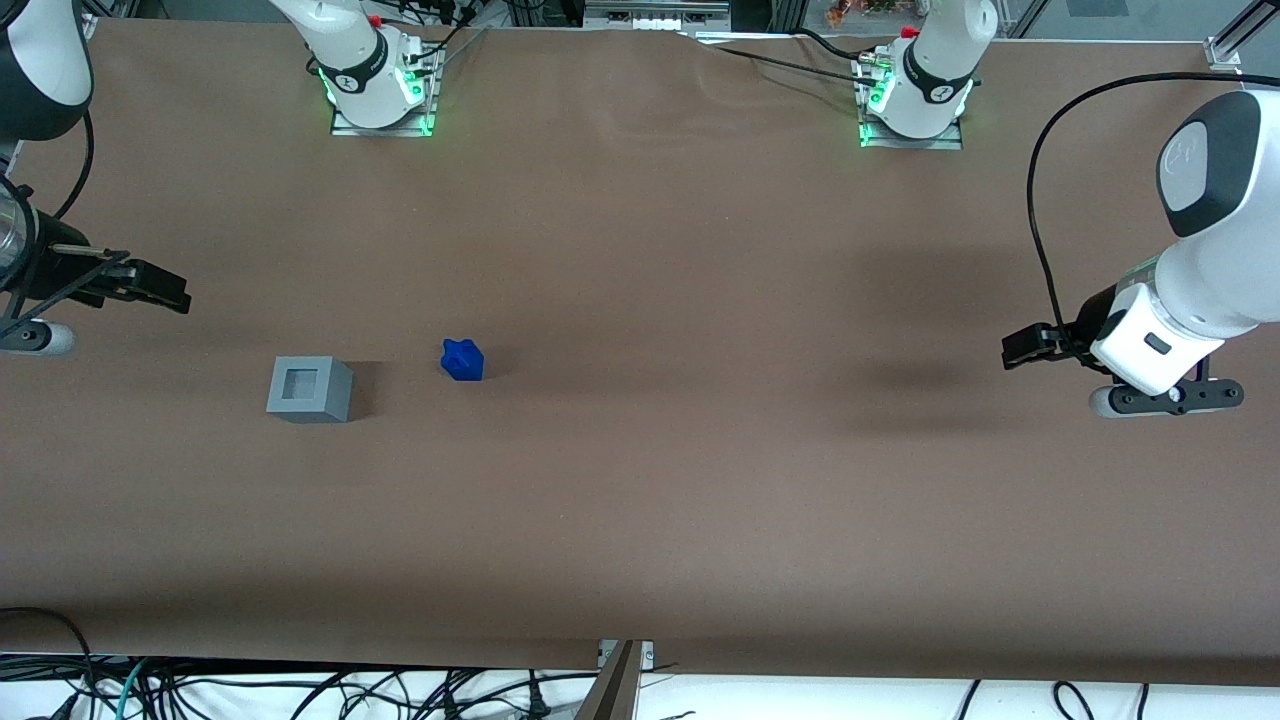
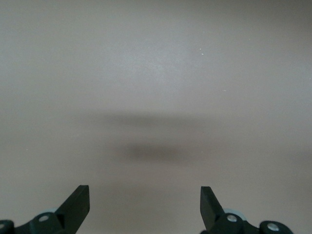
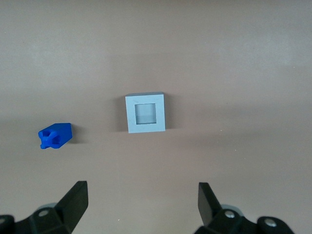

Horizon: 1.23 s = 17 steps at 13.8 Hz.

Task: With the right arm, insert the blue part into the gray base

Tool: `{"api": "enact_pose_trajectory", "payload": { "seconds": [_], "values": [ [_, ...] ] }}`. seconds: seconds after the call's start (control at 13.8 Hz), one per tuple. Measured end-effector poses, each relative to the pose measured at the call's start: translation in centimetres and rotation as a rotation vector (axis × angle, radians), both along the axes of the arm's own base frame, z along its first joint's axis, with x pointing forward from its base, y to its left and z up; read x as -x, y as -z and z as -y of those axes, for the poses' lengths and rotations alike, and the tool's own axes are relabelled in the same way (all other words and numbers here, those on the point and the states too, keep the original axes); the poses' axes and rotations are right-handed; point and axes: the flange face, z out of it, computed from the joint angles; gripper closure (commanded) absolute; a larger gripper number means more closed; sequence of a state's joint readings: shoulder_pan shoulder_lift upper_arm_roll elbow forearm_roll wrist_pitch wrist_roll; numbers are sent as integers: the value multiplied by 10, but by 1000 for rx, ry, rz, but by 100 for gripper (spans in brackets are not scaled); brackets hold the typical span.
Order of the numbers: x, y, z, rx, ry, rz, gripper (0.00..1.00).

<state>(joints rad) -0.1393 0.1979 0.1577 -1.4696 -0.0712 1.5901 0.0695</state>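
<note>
1. Gripper [image 3: 141, 200] of the right arm [image 1: 30, 60] held above the brown table [image 1: 700, 480] at the working arm's end, fingers spread wide, nothing between them.
2. Seen in the front view only as a dark shape [image 1: 140, 285] at the frame edge, well apart from both parts; finger spacing readable only from the right wrist view, where two black fingertips [image 3: 75, 200] stand far apart over bare table.
3. Gray base [image 1: 310, 389] resting flat on the table, square recess facing up and unfilled; recess clearest in the right wrist view [image 3: 145, 113].
4. Blue part [image 1: 462, 360] standing on the table near the base but not touching it, toward the parked arm's end from the base and slightly farther from the front camera; also in the right wrist view [image 3: 55, 135], standing upright, knobbly end facing up.
5. Shown in the left wrist view: only bare table and a soft shadow, neither part.
6. No legible writing or brand marks in any view.
</note>
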Motion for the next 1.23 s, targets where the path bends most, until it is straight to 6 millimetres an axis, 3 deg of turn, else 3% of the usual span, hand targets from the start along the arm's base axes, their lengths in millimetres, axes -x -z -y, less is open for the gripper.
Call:
{"api": "enact_pose_trajectory", "payload": {
  "seconds": [0.29,0.43,0.58,0.8,1.23],
  "values": [
    [0,2,-6,-5,-6,-5,0],
    [-2,13,-28,-14,-7,-22,0],
    [-6,34,-66,-22,9,-46,0],
    [-12,84,-125,-63,43,-49,0],
    [6,209,-197,-119,90,-10,0]
  ]
}}
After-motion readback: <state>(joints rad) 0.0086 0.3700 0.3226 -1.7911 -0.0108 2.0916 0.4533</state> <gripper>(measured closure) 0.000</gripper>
